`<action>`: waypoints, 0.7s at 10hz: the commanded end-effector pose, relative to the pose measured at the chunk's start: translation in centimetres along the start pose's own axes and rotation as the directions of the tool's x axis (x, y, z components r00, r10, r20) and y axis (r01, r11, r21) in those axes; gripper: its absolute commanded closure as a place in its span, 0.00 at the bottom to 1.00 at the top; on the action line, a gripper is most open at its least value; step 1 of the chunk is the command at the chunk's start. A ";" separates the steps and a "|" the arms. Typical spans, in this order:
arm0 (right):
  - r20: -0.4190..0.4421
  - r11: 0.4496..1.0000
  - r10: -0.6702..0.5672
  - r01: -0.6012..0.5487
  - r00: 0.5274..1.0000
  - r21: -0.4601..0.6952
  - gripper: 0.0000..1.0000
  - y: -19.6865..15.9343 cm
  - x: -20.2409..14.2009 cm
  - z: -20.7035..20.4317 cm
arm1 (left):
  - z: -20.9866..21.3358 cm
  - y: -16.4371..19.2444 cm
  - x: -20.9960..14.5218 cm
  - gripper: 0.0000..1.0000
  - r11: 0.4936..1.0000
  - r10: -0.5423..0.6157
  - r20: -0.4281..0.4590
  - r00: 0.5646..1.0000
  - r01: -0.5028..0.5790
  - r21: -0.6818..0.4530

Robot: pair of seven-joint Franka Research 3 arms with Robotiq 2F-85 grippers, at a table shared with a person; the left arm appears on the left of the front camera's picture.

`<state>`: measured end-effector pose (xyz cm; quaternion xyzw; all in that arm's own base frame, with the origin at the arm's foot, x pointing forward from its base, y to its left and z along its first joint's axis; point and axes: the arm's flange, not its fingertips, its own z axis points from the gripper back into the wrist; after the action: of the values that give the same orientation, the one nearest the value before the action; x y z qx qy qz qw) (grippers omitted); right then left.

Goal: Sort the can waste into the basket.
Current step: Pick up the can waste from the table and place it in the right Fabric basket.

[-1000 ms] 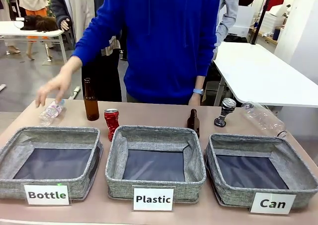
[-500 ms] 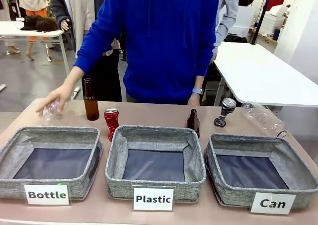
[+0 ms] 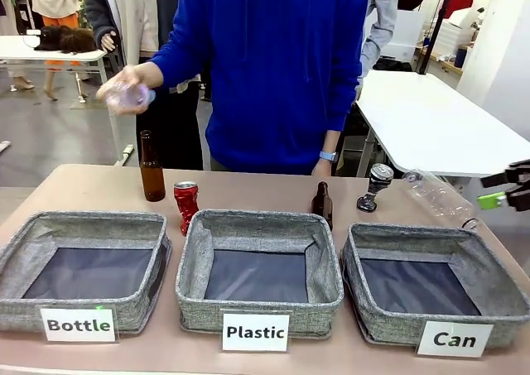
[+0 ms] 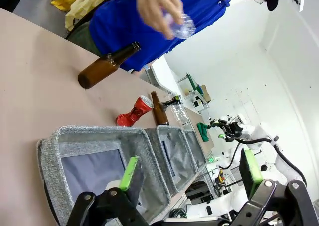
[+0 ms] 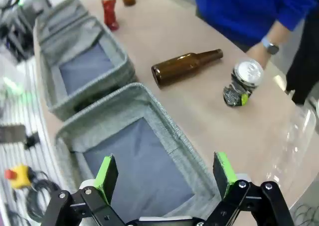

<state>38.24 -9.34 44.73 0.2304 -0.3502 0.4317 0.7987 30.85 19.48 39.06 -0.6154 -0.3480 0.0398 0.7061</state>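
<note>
Spot the right gripper (image 5: pixel 165 172) spread wide and empty, hanging above the basket (image 3: pixel 389 329) marked Can. Likewise on the left gripper (image 4: pixel 191 167): spread wide, gripping nothing, by the Bottle bin (image 4: pixel 89 133). Over to the red can (image 3: pixel 185 203), upright behind the Plastic bin (image 3: pixel 199 309); dark can (image 3: pixel 377 185) near the basket's far left corner. Up high, a person's hand (image 3: pixel 122 84) clutching a clear bottle (image 3: pixel 134 98).

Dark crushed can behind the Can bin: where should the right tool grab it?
Probably from above, right tool across the dark can at its crumpled body under the wider silver lid. It stands lid-up, leaning, and the basket wall blocks a low frontal approach.
</note>
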 end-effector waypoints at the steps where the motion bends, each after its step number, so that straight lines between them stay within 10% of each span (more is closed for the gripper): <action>1: -0.034 0.996 0.063 -0.065 0.997 -0.055 0.00 -3.0 0.5 -2.3 | 0.2 -0.1 -0.1 0.00 1.000 -0.013 -0.007 1.000 0.013 -0.013; 7: -0.062 0.996 0.046 -0.051 0.997 -0.072 0.00 -3.0 0.2 -3.2 | 0.2 -0.1 -0.1 0.00 1.000 -0.013 -0.007 1.000 0.013 -0.013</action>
<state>40.85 -8.67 43.57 0.2008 -0.3448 0.4470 0.8006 30.83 19.50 39.08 -0.6155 -0.3483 0.0397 0.7059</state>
